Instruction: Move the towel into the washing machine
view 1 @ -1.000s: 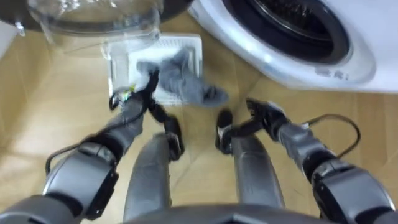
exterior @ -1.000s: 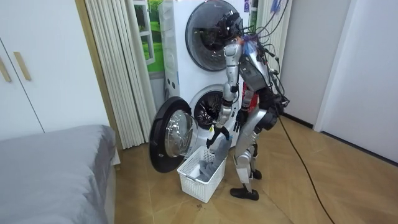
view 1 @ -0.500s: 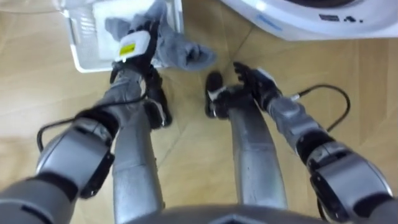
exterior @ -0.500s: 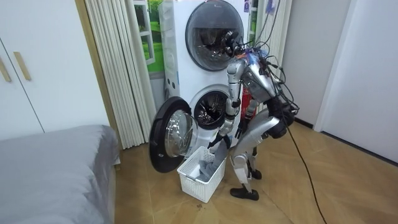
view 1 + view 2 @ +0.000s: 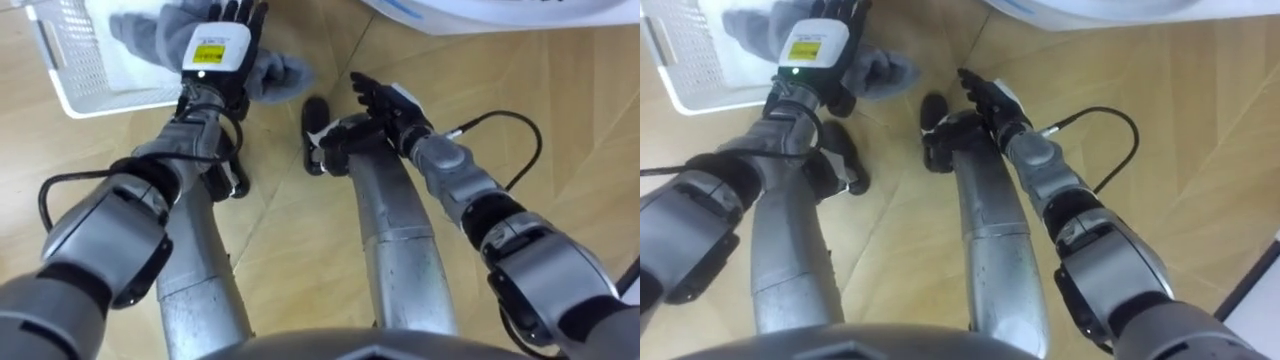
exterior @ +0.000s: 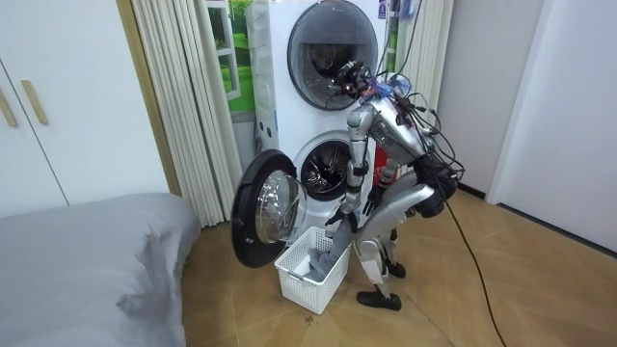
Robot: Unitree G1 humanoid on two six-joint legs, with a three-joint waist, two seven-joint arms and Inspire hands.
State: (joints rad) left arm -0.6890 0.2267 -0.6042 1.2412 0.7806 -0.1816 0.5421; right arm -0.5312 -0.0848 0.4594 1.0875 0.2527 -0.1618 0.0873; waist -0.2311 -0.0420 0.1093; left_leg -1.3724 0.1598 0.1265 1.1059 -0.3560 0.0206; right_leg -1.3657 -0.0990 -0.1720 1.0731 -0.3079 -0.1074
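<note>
My left hand (image 5: 222, 48), fingers straight and grasping nothing, lies over the towel (image 5: 145, 30), draped crosswise over the basket (image 5: 75, 62) rim; right hand (image 5: 385, 100) relaxed, farther off.

the robot has bent lower at the waist before the washing machine (image 6: 323, 172) — its left hand (image 5: 218, 48) has come forward onto the grey towel (image 5: 145, 35) draped at the basket (image 5: 70, 65) rim.
</note>
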